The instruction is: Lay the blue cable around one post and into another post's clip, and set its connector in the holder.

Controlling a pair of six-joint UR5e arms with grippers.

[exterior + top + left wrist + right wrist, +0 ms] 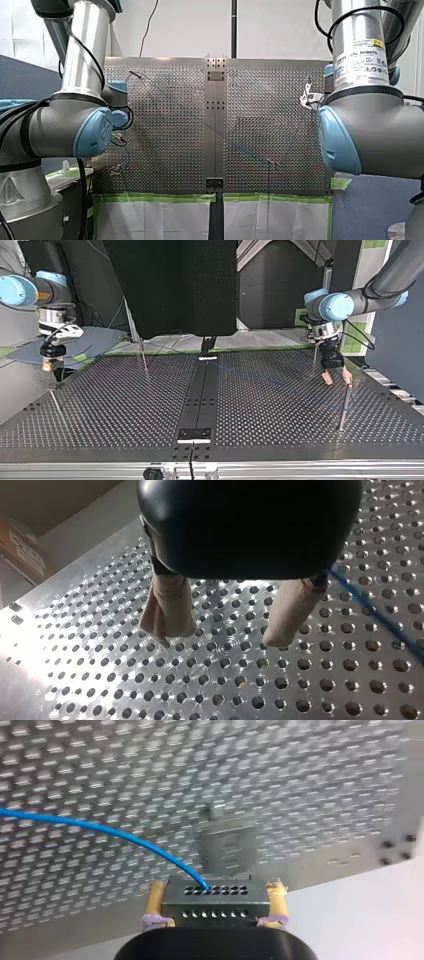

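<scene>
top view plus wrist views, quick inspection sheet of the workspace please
surface: perforated table, dark centre strip.
job's things: blue cable enters connector; thin post upright.
clutter: nothing seen.
grippers: right gripper shut on connector; left gripper open, empty, over table.
cables: blue cable passes beside left gripper; black arm cable hangs.
surroundings: green tape on table edge; dark panel behind.

Silver tubes [357, 25], grey joints [50, 130], blue caps [92, 132] and black cables [80, 200] form my left arm [82, 60] and right arm [385, 125], the latter bearing a white label [361, 62].
</scene>
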